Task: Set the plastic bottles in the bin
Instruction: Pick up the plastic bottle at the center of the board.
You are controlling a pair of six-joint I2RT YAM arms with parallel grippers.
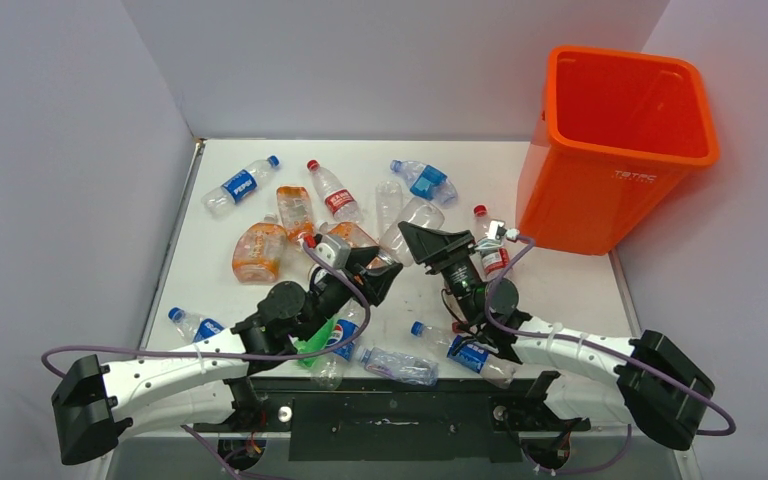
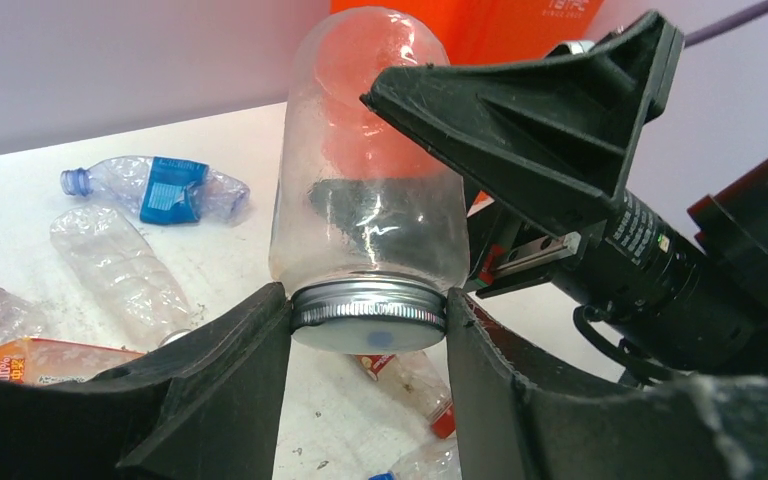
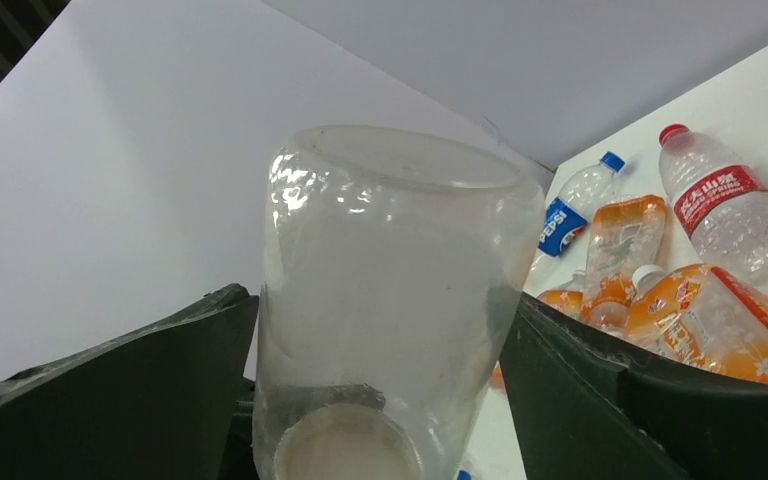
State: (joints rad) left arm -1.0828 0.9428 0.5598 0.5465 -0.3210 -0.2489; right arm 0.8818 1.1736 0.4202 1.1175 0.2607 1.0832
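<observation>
A clear wide-mouthed bottle [image 2: 370, 200] with a silver lid hangs above the table's middle, between my two grippers. My left gripper [image 2: 368, 320] is shut on the lid, one finger on each side of its rim. My right gripper [image 3: 380, 300] stands open, its fingers flanking the bottle's body [image 3: 390, 290] very closely. In the left wrist view one right finger [image 2: 520, 110] lies across the bottle's upper side. The orange bin [image 1: 610, 190] stands at the back right. Several plastic bottles lie on the table, such as a Pepsi bottle [image 1: 240, 185] and orange-tinted ones [image 1: 258, 250].
More bottles lie close to the arm bases: a blue-capped one [image 1: 195, 325], a green one [image 1: 325, 345] and clear ones [image 1: 400, 365]. A red-capped bottle [image 1: 490, 250] lies near the bin. Grey walls close the left and back sides.
</observation>
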